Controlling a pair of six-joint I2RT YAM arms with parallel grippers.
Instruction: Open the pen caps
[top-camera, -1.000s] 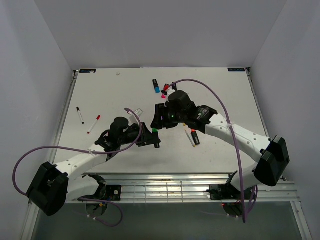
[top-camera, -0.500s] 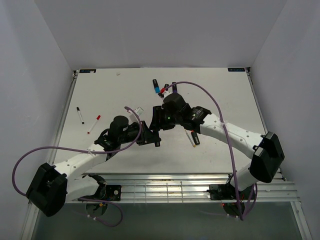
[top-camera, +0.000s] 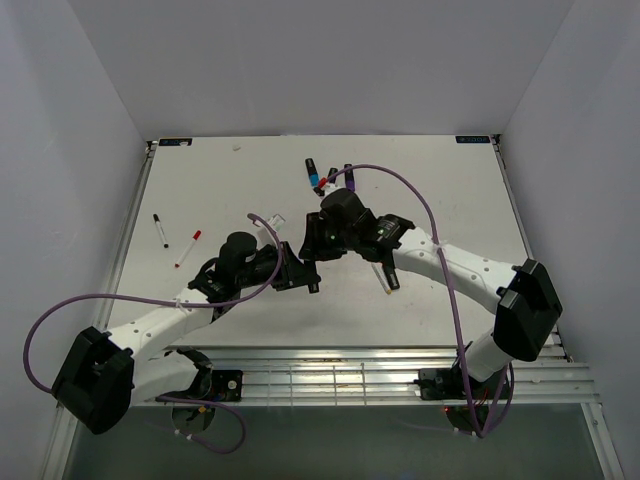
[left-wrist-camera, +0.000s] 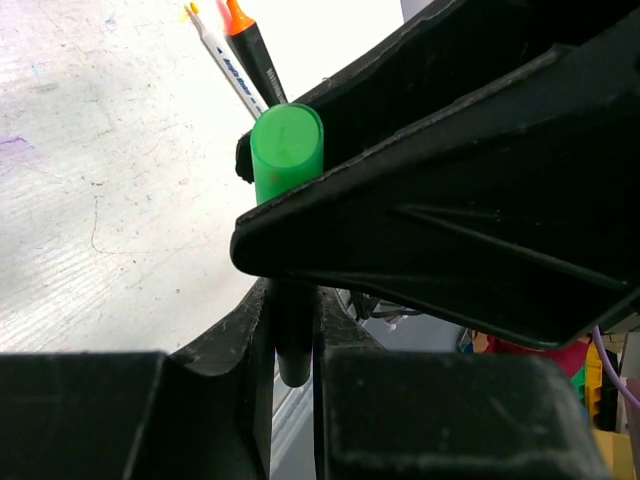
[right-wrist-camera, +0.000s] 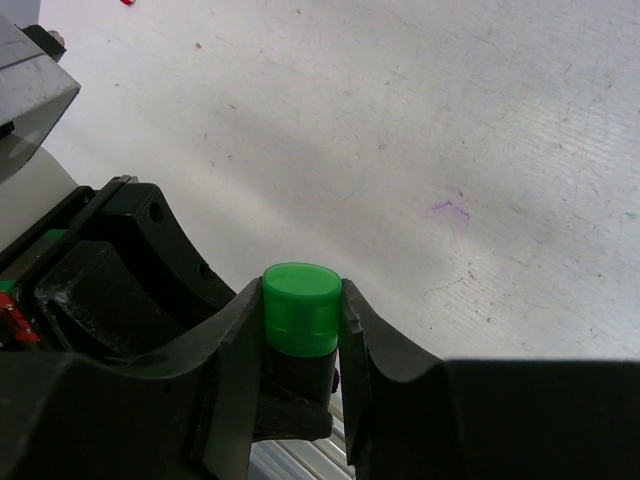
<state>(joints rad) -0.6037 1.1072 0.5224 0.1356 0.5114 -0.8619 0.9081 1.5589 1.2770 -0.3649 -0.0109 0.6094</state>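
A stubby black marker (left-wrist-camera: 293, 350) stands upright between the two arms, with my left gripper (left-wrist-camera: 293, 330) shut on its body. Its green cap (right-wrist-camera: 300, 308) is on, and my right gripper (right-wrist-camera: 300, 322) is shut on that cap, one finger pressed against each side. In the left wrist view the green cap (left-wrist-camera: 287, 150) shows beside the dark bulk of the right gripper (left-wrist-camera: 450, 200). From above, the left gripper (top-camera: 303, 277) and right gripper (top-camera: 311, 252) meet near the table's middle, and the cap is hidden there.
Two thin white pens lie at the left, one black-capped (top-camera: 160, 229) and one red-capped (top-camera: 188, 248). Markers with blue (top-camera: 313, 172), pink (top-camera: 325, 185) and purple (top-camera: 350, 178) ends lie at the back. An orange-tipped marker (top-camera: 388, 277) and a white pen (left-wrist-camera: 225, 60) lie on the right.
My right arm lowered its gripper slightly beside the marker in the left gripper. Its jaws closed onto the green cap. The left arm stayed still.
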